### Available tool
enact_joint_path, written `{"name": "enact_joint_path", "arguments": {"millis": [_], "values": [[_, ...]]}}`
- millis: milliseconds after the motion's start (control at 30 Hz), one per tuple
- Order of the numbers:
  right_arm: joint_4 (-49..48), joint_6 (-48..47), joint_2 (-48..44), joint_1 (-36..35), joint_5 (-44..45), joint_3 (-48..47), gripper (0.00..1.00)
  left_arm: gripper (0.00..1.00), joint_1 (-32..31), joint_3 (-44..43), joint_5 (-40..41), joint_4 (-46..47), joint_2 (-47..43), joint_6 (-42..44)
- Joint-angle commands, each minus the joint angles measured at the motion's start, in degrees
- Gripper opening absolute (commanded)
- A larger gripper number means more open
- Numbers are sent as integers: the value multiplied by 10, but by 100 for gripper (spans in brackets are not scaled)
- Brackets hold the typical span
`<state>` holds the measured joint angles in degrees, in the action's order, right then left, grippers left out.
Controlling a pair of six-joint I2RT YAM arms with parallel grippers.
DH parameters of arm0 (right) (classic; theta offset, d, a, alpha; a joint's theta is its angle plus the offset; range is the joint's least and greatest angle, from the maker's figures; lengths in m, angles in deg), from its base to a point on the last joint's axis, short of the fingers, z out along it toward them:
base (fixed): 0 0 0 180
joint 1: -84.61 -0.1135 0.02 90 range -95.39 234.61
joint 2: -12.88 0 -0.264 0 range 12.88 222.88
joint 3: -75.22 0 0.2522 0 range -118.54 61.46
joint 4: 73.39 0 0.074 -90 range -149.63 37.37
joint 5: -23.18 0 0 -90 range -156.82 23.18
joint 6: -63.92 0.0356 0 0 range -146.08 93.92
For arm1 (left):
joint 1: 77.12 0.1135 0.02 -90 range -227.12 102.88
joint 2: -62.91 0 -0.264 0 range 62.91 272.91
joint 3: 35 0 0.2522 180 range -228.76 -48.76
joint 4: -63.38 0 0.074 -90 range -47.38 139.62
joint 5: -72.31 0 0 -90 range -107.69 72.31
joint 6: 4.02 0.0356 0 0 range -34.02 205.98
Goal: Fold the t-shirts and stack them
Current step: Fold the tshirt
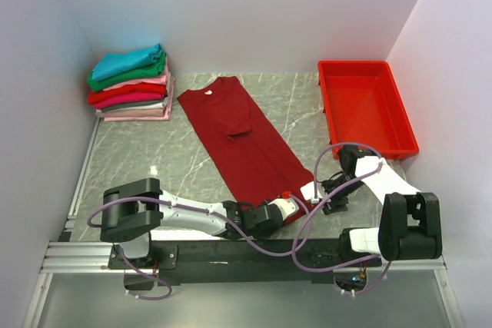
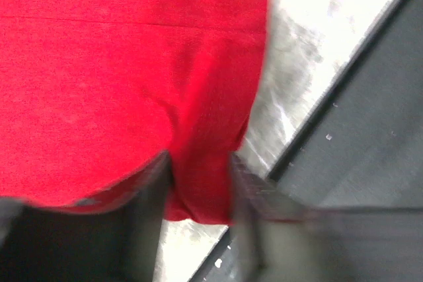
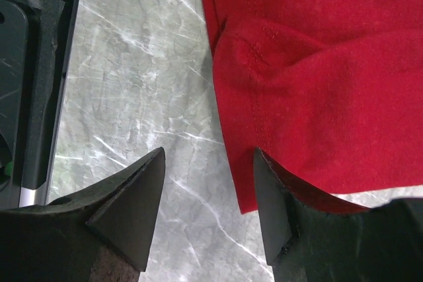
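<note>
Dark red cloth: the large t-shirt (image 1: 238, 140) lies flat in a long strip down the middle of the marble table (image 1: 154, 159), collar far, hem near the arms. The left gripper (image 2: 198, 163) is closing on a fold of the hem between its fingers (image 2: 149, 216). The right gripper (image 3: 208, 163) hangs with its fingers (image 3: 132, 196) spread over bare marble just beside the hem's corner. A stack of folded t-shirts (image 1: 131, 82) sits far left and a red plastic tray (image 1: 330, 113) far right.

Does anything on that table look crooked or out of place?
Only the dark red t-shirt: it lies slanted across the table, with a sleeve flopped over its middle, unlike the folded stack in the far left corner.
</note>
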<state>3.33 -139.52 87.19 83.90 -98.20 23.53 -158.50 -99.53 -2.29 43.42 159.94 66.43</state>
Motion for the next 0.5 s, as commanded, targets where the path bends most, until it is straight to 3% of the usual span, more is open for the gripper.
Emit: {"name": "enact_joint_path", "arguments": {"millis": [0,100,200,467], "values": [[16,-40,8,4,-8,-17,62,39,-6,10,9,-35,33,-29],[7,-44,15,4,3,-15,61,28,-11,23,7,-24,26,-39],[-8,-38,23,4,7,-14,59,24,-11,43,0,-2,0,-46],[-80,-4,16,4,-3,0,59,23,-11,69,-34,31,-23,-48]]}}
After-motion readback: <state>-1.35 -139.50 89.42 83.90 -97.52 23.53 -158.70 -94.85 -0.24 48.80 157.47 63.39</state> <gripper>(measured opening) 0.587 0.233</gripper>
